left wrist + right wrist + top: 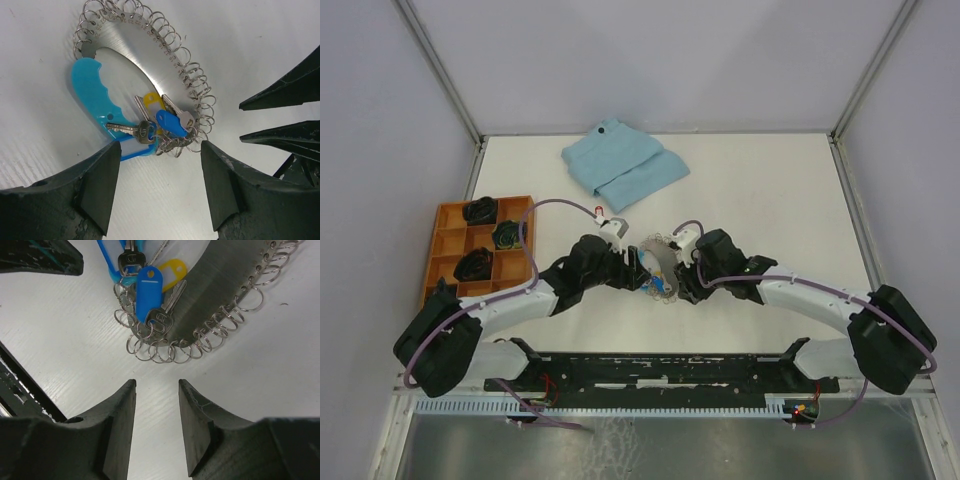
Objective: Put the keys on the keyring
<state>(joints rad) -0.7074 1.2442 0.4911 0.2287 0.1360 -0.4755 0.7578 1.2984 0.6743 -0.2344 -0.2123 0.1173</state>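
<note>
While both arms are hovering over the keyring (658, 258), I am reading the wrist views to plan the threading. The left gripper (160, 150) is standing wide open with nothing in it. The right gripper (157, 387) is open more narrowly, also empty, just off the keyring's ringed edge.

The keyring (145, 55) is lying flat, a curved metal plate fringed with split rings (150, 350), its light-blue handle (92, 95) along the inner side. A blue-tagged key (172, 124), a yellow-tagged key (152, 100) and a third key (142, 131) are bunching at the keyring's end nearest both grippers. I cannot tell which, if any, are actually threaded.

I am judging the step to be seating the blue-tagged key (149, 287) on a ring. I am thinking one gripper should pin the plate near its end while the other takes the key by its tag. It should go in slowly, because these rings are crowding each other and snagging a neighbour looks easy.
</note>
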